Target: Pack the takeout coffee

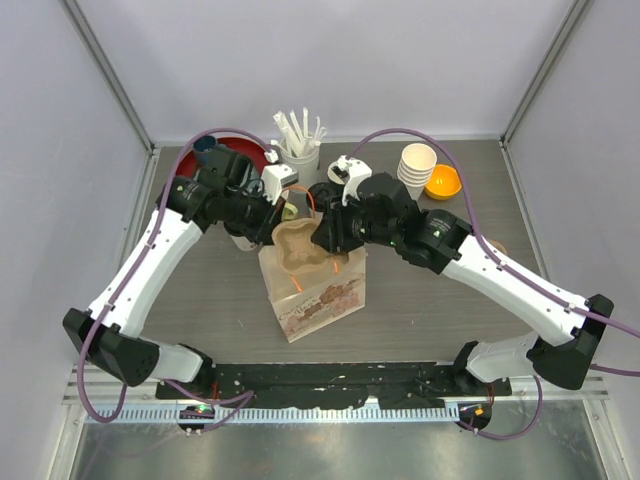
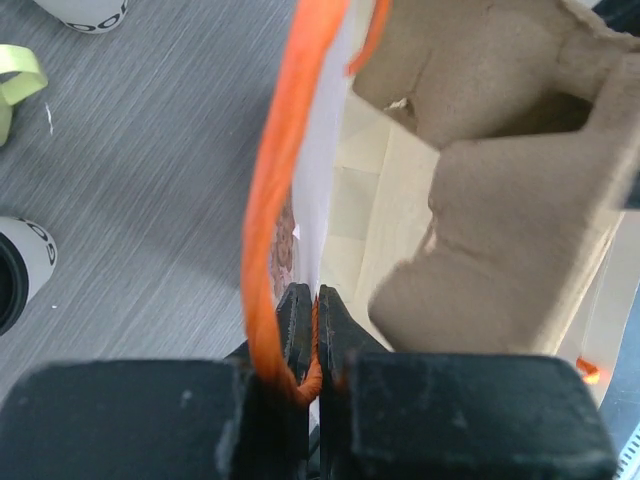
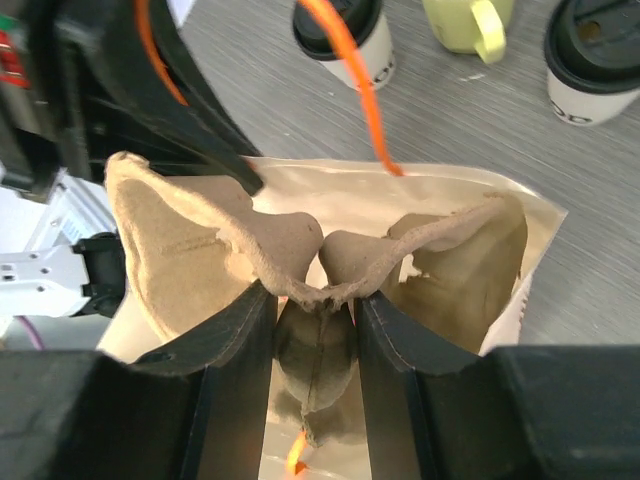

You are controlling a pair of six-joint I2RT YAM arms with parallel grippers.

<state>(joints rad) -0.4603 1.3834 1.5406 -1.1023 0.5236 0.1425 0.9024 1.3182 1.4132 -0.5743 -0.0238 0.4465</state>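
White arm links [image 1: 150, 265], black joints; purple cables [image 1: 400, 131]; left hand [image 2: 312, 305], right hand [image 3: 312, 325] black.

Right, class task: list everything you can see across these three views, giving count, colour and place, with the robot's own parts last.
paper bag: one, cream with a print, standing open mid-table
orange handles: two, on the bag's rim
cup carrier: one, brown pulp, partly in the bag's mouth
lidded cups: two, cream-white with black lids, on the table beyond the bag
mug: one, yellow-green, between the lidded cups
lidless cups: one stack, white, back right
bowl: one, orange, beside that stack
pot of sticks: one, white, back centre
plate: one, red, back left, partly hidden
table: grey
left gripper: black, shut on one orange handle
right gripper: black, gripping the cup carrier's middle ridge
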